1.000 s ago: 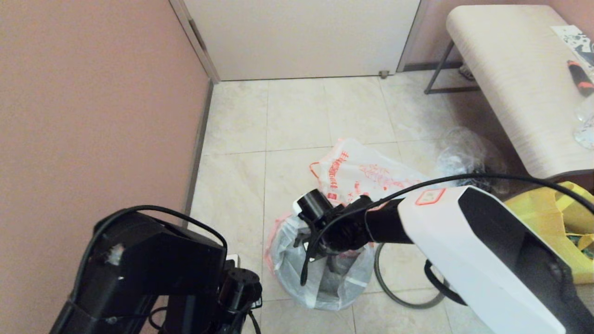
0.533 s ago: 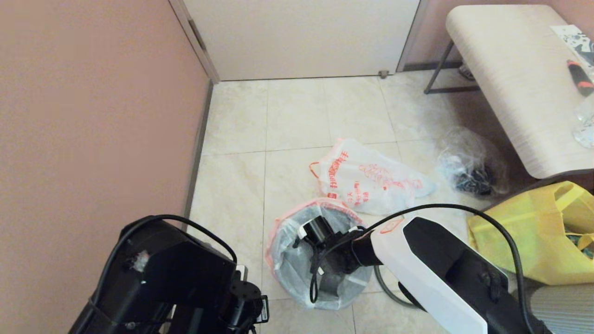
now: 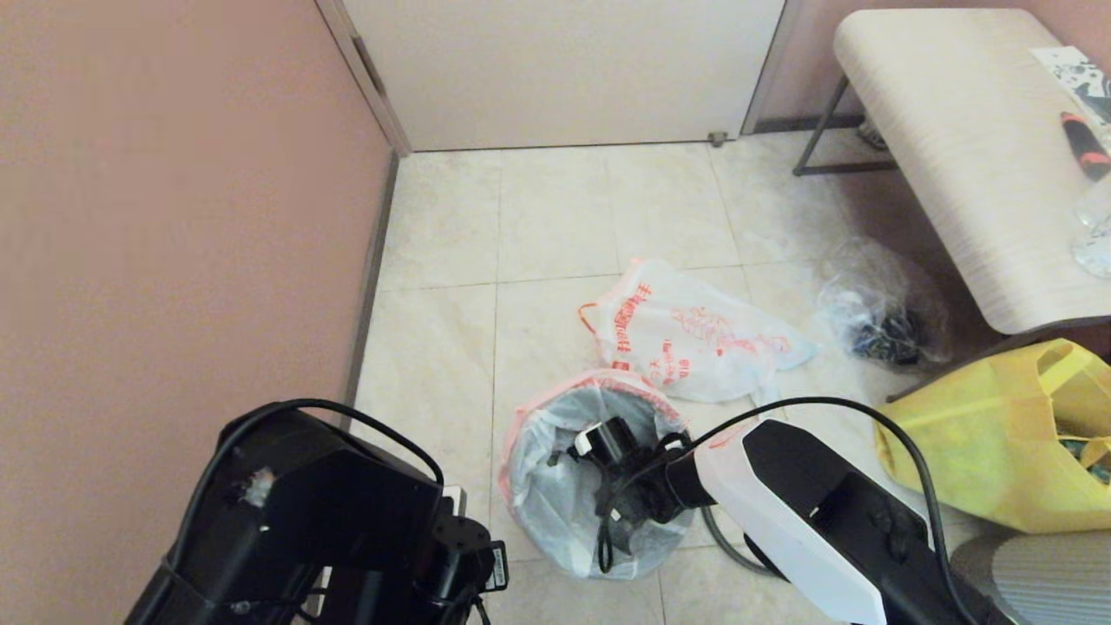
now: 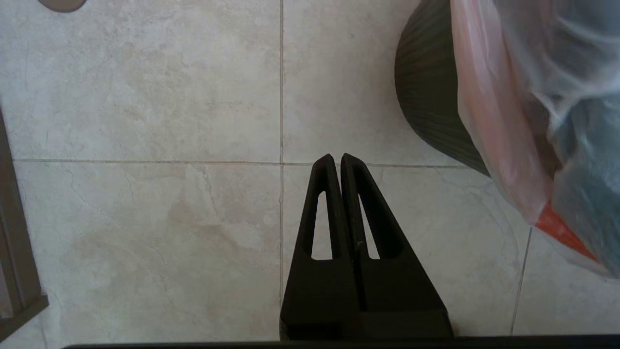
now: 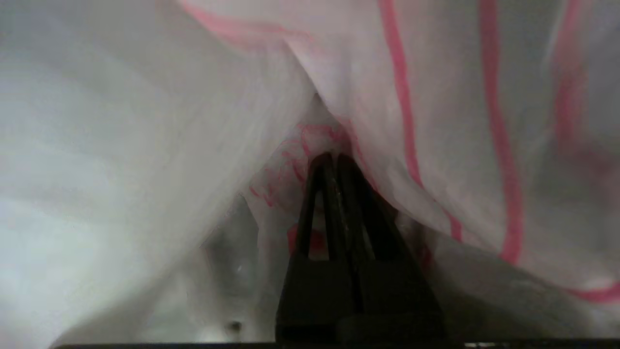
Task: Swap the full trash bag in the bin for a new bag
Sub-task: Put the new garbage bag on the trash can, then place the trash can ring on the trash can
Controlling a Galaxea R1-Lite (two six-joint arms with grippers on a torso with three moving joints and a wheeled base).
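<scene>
This looks like a lived-in room of a home, perhaps a hallway corner or a small flat. The floor (image 3: 555,217) is laid with pale, marbled tiles with thin grout lines, and the wall (image 3: 174,217) is painted a dusty pink. Beyond the right pincer (image 5: 329,157) stands a plain white door (image 3: 564,69) with a small stop at its foot. Off to that pincer's right is a cream tabletop (image 3: 955,148) on thin metal legs, with household bits lying on it. On the floor nearby sit a yellow tote (image 3: 981,451), a clear bag (image 3: 885,312) and a small lined bin (image 3: 590,486).
</scene>
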